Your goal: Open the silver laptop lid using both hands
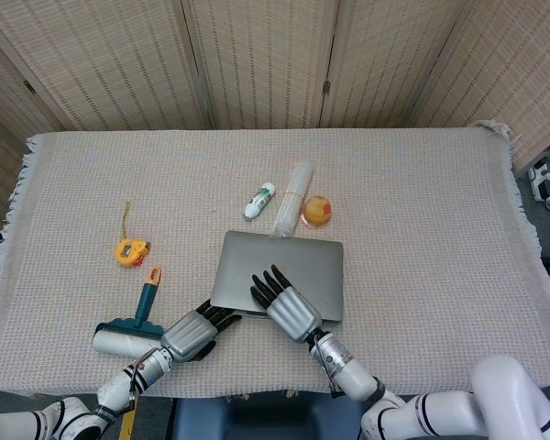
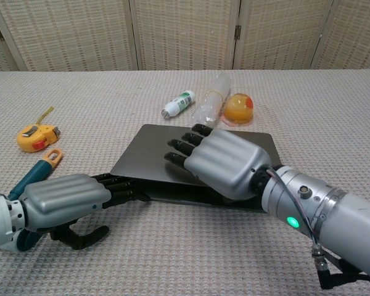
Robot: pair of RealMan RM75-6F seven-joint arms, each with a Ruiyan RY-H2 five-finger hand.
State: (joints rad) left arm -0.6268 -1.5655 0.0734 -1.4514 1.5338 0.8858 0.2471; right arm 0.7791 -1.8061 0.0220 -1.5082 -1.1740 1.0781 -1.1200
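Silver laptop [image 1: 293, 266] (lid slightly open) lies under right hand [image 1: 291, 306].

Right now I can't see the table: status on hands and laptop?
Left hand fingers at laptop front edge. Right hand flat on lid. Lid slightly open. Bottle clear of back edge.

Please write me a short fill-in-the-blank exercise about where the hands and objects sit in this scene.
1. The right robot hand rests on top of the silver ____.
2. The laptop lid is slightly ____.
3. The left robot hand has its fingertips at the laptop's near-left ____.
4. The yellow tape measure lies beyond the ____ roller.

Answers: laptop; open; edge; lint
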